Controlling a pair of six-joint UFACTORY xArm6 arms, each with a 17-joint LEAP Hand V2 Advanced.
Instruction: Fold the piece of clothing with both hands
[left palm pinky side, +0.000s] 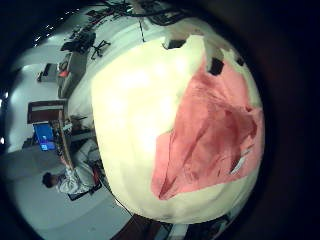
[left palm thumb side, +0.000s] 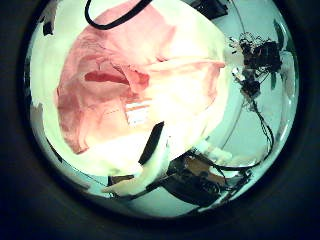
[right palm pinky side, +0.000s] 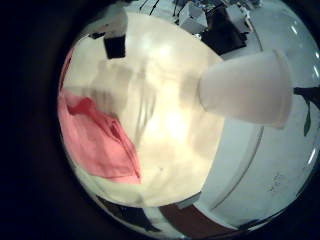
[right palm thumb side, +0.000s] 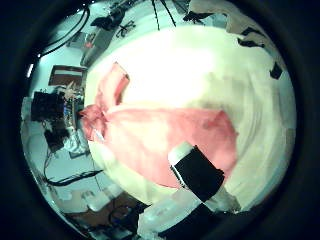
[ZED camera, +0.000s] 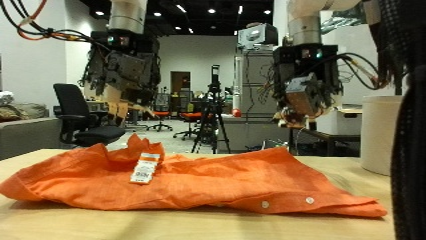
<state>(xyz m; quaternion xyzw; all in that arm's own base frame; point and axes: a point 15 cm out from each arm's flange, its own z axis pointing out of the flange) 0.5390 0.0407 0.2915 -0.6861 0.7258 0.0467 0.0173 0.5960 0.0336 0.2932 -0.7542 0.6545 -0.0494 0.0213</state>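
Fingers of both hands hang loosely downward, relaxed and apart, gripping nothing; neither hand touches the cloth.

Table (ZED camera: 386, 230): pale, light-coloured top. It carries the garment across most of its visible width in the outside view. The palm views show the same top as a broad pale surface under both hands.

Garment: orange shirt (ZED camera: 200, 180), lying flat on the table, already doubled over at least once, with rumpled ridges along its upper edge. A row of small pale buttons (ZED camera: 286, 202) runs along the lower edge toward the side under the right hand. A white label (ZED camera: 143, 168) lies on top of the cloth, nearer the left hand's side. In the palm views the shirt reads as a long, wrinkled patch spread on the pale top.

Left hand (ZED camera: 123, 68): suspended on its arm well above the shirt, over the end with the label.

Right hand (ZED camera: 304, 88): also raised well clear, above the buttoned end of the shirt.

White cylinder (ZED camera: 397, 135): upright at the table's edge beside the right hand's side, apart from the shirt. Whether it rests on the table or stands behind it I cannot tell.
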